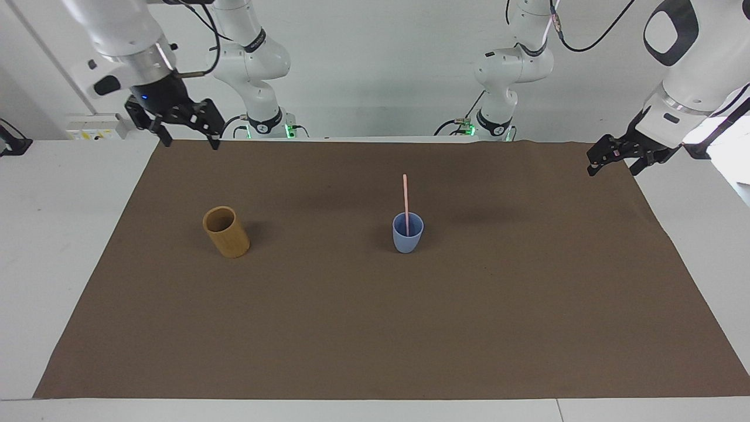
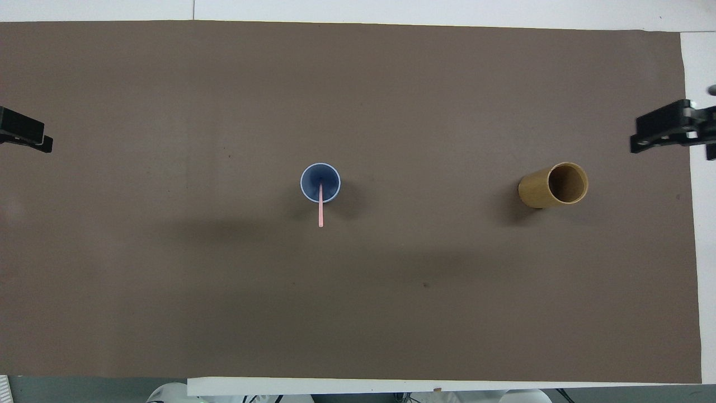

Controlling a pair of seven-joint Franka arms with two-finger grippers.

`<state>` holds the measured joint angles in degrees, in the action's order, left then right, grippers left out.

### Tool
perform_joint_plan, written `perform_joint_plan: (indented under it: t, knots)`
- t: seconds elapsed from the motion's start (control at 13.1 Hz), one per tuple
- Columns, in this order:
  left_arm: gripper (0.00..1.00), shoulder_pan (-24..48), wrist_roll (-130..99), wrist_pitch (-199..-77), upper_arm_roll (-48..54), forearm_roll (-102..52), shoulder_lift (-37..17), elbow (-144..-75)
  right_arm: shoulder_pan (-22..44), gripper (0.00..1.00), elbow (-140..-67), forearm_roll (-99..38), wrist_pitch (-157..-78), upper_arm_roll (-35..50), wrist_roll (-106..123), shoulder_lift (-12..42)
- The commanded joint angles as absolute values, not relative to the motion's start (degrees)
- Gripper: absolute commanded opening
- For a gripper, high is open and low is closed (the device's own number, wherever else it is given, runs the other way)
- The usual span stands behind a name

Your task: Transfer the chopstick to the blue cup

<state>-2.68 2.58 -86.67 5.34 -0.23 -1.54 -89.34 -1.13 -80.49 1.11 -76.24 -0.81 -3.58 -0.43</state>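
The pale pink chopstick (image 1: 405, 196) stands in the small light-blue cup (image 1: 406, 239) near the middle of the brown mat, its top leaning toward the robots. In the overhead view the chopstick (image 2: 320, 211) sticks out over the rim of the blue cup (image 2: 330, 182). My right gripper (image 1: 187, 139) is open and empty, up in the air over the mat's edge at the right arm's end; it also shows in the overhead view (image 2: 671, 134). My left gripper (image 1: 612, 167) is open and empty and waits over the mat's edge at the left arm's end, also in the overhead view (image 2: 25, 134).
A taller tan-yellow cylindrical cup (image 1: 225, 231) stands on the brown mat (image 1: 375, 328) toward the right arm's end, about level with the blue cup; it shows empty in the overhead view (image 2: 554, 186). White table surrounds the mat.
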Motion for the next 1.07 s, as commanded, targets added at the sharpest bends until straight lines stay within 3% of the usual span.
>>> perform_joint_plan:
  t: [0.0, 0.99]
  knots:
    - [1.00, -3.0, 2.9, -86.3, 5.5, 0.8, -0.5, -90.9, -2.3, 1.00, -89.2, 2.7, -76.5, 0.2, -0.7, -4.4]
    - [1.00, -2.9, 3.0, -86.2, 5.4, 0.8, -0.4, -91.1, -2.7, 1.00, -91.1, 2.8, -79.0, 0.4, 1.7, -5.2]
